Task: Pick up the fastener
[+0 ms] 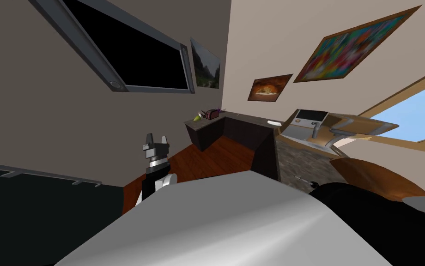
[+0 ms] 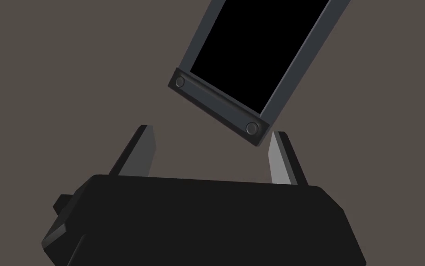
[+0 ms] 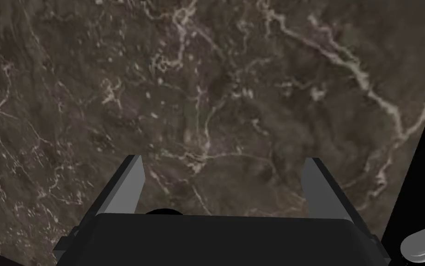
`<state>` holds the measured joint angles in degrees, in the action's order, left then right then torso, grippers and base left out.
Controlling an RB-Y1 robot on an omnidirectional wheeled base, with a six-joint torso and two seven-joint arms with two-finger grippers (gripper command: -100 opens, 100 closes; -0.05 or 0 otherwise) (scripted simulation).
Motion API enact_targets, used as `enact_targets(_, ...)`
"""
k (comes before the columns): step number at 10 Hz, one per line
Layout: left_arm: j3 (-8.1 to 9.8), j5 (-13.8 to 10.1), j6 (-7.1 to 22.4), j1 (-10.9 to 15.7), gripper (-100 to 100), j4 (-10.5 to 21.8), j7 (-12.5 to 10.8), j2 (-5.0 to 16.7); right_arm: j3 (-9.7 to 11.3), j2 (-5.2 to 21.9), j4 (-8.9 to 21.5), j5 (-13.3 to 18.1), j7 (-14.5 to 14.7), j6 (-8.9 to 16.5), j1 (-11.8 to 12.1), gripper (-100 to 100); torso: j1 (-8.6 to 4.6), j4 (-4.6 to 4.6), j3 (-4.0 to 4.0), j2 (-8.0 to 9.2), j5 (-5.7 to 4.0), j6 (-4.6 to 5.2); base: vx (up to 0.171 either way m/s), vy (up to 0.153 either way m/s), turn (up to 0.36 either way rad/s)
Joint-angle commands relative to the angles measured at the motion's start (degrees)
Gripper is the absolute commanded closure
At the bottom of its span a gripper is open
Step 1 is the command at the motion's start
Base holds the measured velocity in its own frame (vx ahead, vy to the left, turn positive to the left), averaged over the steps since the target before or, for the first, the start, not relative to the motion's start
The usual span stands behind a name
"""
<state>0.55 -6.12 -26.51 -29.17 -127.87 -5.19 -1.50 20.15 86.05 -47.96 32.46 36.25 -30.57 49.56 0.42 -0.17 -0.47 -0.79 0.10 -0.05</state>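
The left gripper (image 1: 156,137) hangs raised and released, holding nothing, well apart from the work. As I judge it, the step in hand is getting the right gripper (image 3: 224,158) onto the fastener. That gripper points down at the dark, veined tabletop (image 3: 216,83), its fingers spread with bare stone between them. In the head view a small thin grey thing (image 1: 301,178) lies flat on this tabletop. It is probably the fastener, though it is too small to be sure, and I cannot tell on which side of the gripper it lies. A good grasp means first moving until the fastener sits midway between the fingers, then turning them across its thin length, going down almost to the stone and closing gently so it doesn't skid away. The sink (image 1: 294,135) lies beyond the fastener, and what it holds is too small to tell.
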Motion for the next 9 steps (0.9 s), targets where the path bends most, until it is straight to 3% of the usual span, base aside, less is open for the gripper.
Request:
enact_targets(1,0.00,0.00,0.00,0.00,0,0.00,0.00,0.00,0.39,0.66,0.31,1.27,1.20,0.63,-1.06,-100,0.00,0.00,0.00,0.00,0.00,0.00,0.206,0.078,0.101)
enact_targets(3,0.00,0.00,0.00,0.00,0,0.00,0.00,0.00,2.08,0.40,-0.35,3.47,2.03,1.14,-3.64,-100,-0.10,-0.01,-0.03,-0.06,-0.02,0.00,0.202,0.065,0.120)
enact_targets(4,0.00,0.00,0.00,0.00,0,0.00,0.00,0.00,1.72,0.46,0.09,3.00,1.79,0.87,-3.25,-100,-0.01,0.01,0.05,0.10,-0.01,0.04,0.064,0.043,0.014)
enact_targets(5,0.00,0.00,0.00,0.01,0,0.00,0.00,0.00,1.76,0.48,-0.03,3.07,1.86,0.95,-3.31,0,-0.10,0.10,0.26,0.47,0.00,0.09,0.015,0.006,0.000)
enact_targets(6,0.00,0.00,0.00,0.02,0,0.00,0.00,0.00,2.20,-1.15,0.15,3.46,2.13,1.94,-3.73,-100,-0.21,0.16,0.41,0.72,-0.04,0.10,0.012,-0.030,0.068)
enact_targets(8,0.01,0.00,0.00,0.02,0,0.00,0.00,0.01,2.66,-2.79,0.31,3.87,2.40,2.94,-4.15,-100,-0.49,0.20,0.50,0.86,-0.12,0.10,0.008,-0.060,0.058)
enact_targets(9,0.01,0.00,0.00,0.02,0,0.00,0.00,0.01,2.84,-2.39,1.07,4.07,2.31,1.93,-4.86,-100,-0.53,0.21,0.52,0.90,-0.12,0.11,0.001,-0.029,0.010)
